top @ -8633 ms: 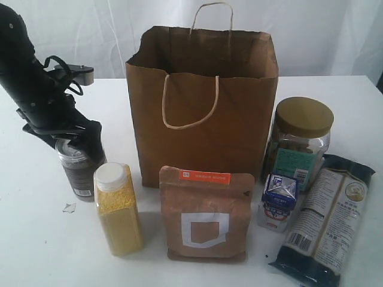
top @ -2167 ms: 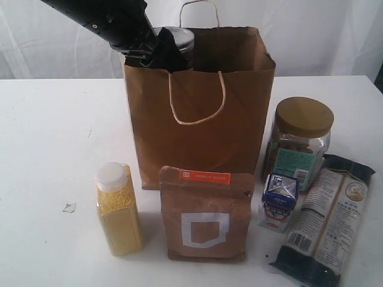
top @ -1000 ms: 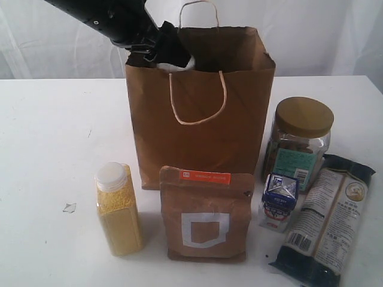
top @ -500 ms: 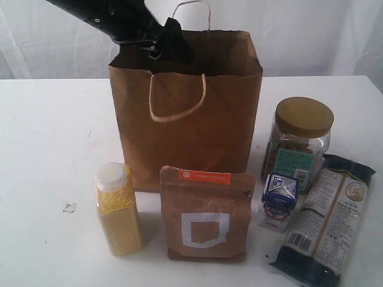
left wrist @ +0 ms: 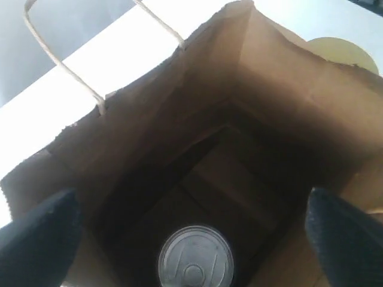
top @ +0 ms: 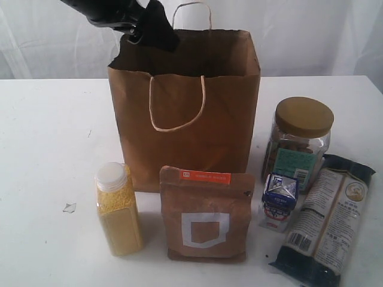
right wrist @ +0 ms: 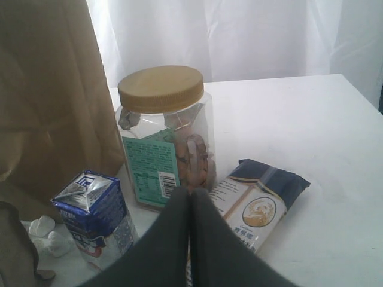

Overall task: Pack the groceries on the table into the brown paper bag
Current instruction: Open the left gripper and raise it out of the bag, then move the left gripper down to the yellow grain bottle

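The brown paper bag (top: 185, 113) stands upright at the back of the table (top: 48, 137). My left gripper (top: 157, 30) hangs open over its left rear rim, holding nothing. In the left wrist view the dark pull-tab can (left wrist: 195, 257) stands on the bag's floor (left wrist: 239, 173), below the open gripper (left wrist: 191, 236). In front of the bag stand the yellow-grain bottle (top: 118, 209) and the kraft pouch (top: 205, 215). To its right are the gold-lidded jar (top: 299, 140), the blue-white carton (top: 278, 202) and the noodle packet (top: 328, 218). My right gripper (right wrist: 190, 192) is shut and empty, near the jar (right wrist: 164, 131).
A small white scrap (top: 69, 207) lies left of the bottle. More white scraps (right wrist: 48, 236) lie beside the carton (right wrist: 93, 212). A white curtain (top: 311, 36) hangs behind the table. The noodle packet reaches the bottom edge of the exterior view.
My left gripper has opened and risen out of the bag's mouth, up and to the left. The bag has slid a little to the left. The right gripper has stayed still.
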